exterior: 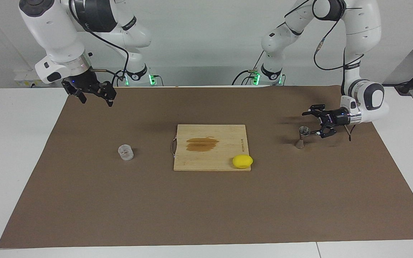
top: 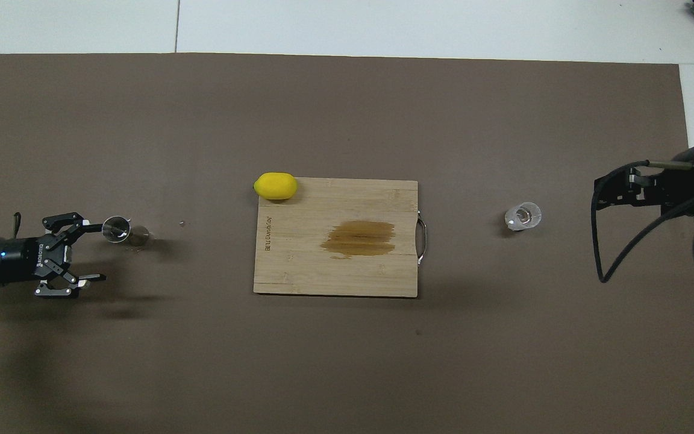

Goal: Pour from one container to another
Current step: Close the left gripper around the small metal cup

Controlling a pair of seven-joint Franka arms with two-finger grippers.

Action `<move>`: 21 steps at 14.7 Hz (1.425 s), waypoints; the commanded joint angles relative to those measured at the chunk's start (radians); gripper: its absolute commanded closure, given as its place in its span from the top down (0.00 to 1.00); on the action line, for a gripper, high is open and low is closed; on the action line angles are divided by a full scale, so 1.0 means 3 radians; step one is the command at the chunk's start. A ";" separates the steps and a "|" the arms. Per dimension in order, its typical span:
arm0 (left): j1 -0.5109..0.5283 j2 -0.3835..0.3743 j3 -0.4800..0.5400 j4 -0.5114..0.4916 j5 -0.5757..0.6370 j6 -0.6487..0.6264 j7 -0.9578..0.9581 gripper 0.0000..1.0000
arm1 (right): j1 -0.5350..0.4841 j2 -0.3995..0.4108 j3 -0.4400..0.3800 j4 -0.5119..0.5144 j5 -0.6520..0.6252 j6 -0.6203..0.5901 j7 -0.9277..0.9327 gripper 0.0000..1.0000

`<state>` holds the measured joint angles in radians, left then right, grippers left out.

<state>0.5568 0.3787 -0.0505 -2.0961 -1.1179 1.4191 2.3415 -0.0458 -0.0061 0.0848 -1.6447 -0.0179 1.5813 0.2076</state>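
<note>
Metal jigger [exterior: 302,137] (upright, unsteady) requires the spread-fingered left gripper [exterior: 316,122] to straddle its waist squarely; the right gripper [exterior: 92,94] waits, fingers apart.

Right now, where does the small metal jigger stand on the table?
The metal jigger stands upright on the brown mat toward the left arm's end of the table, beside the open left gripper, apart from the cutting board.

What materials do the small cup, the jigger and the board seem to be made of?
Cup: clear textured glass or plastic; the mat shows through it.
Jigger: probably metal, silvery and shiny, with a reflective rim.
Board: pale wood or bamboo, matt, with visible strips and a dark stain.
</note>
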 commanded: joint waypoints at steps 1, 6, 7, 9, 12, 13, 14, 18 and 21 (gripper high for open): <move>0.0118 -0.0025 -0.0006 0.0007 -0.0006 -0.0005 0.0074 1.00 | -0.0042 -0.0072 0.0009 -0.0066 0.0080 -0.0009 -0.0084 1.00; 0.0092 -0.0010 -0.0011 0.0013 -0.0077 0.0183 0.0095 1.00 | -0.0042 -0.0067 0.0009 -0.0066 0.0080 -0.0009 -0.0084 1.00; 0.0077 -0.0010 -0.0016 -0.0008 -0.0118 0.0244 0.0095 1.00 | -0.0042 -0.0072 0.0009 -0.0066 0.0080 -0.0009 -0.0084 1.00; 0.0046 -0.0010 -0.0016 -0.0013 -0.0225 0.0265 0.0095 1.00 | -0.0042 -0.0072 0.0009 -0.0066 0.0080 -0.0009 -0.0084 1.00; -0.0035 -0.0010 -0.0016 -0.0043 -0.0313 0.0286 0.0100 1.00 | -0.0042 -0.0072 0.0009 -0.0066 0.0080 -0.0009 -0.0084 1.00; -0.0071 -0.0010 -0.0016 -0.0049 -0.0374 0.0316 0.0100 1.00 | -0.0042 -0.0067 0.0009 -0.0066 0.0080 -0.0009 -0.0084 1.00; -0.0076 -0.0010 -0.0016 -0.0049 -0.0395 0.0332 0.0100 1.00 | -0.0042 -0.0072 0.0009 -0.0066 0.0080 -0.0009 -0.0084 1.00; -0.0148 -0.0010 -0.0016 -0.0084 -0.0435 0.0383 0.0100 1.00 | -0.0042 -0.0072 0.0009 -0.0066 0.0080 -0.0009 -0.0084 1.00; -0.0148 -0.0015 -0.0016 -0.0085 -0.0446 0.0393 0.0100 1.00 | -0.0042 -0.0072 0.0009 -0.0066 0.0080 -0.0009 -0.0084 1.00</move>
<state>0.5257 0.3792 -0.0644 -2.1029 -1.2270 1.5174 2.3455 -0.0458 -0.0061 0.0848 -1.6447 -0.0179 1.5813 0.2076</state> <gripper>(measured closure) 0.000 0.000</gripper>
